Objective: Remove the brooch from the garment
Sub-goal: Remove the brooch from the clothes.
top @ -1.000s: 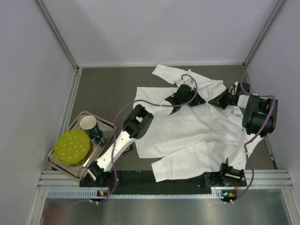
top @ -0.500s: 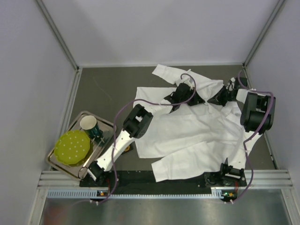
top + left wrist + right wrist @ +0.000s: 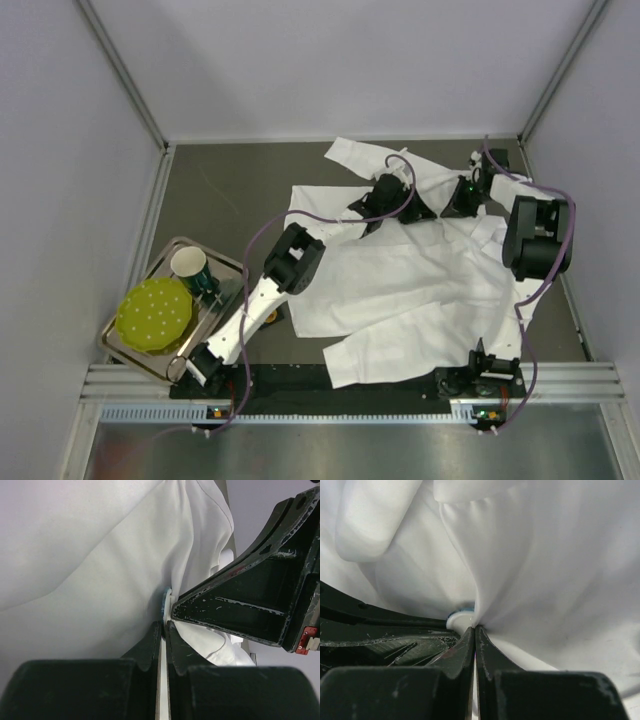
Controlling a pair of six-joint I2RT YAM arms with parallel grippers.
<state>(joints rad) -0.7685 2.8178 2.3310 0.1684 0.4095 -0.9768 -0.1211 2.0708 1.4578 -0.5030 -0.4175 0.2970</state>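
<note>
Gripping one shirt (image 3: pixel 400 290) | two clamped on it: left gripper (image 3: pixel 163 625), right gripper (image 3: pixel 474 629) | one brooch (image 3: pixel 462 616)

left arm (image 3: pixel 293 262): stretched well forward and rightward from its base, elbow bent about halfway out. left fingers (image 3: pixel 156 635) almost fully closed, a thin strip of the large white thin-cloth shirt (image 3: pixel 75 555) nipped between them. right arm (image 3: pixel 535 238): rises over its base, forearm turned back leftward. right fingers (image 3: pixel 469 642) fully closed, tips pinching the same cloth. the two sets of tips point at each other, just beside one another; right fingers' black frame sits just right of the left tips.
</note>
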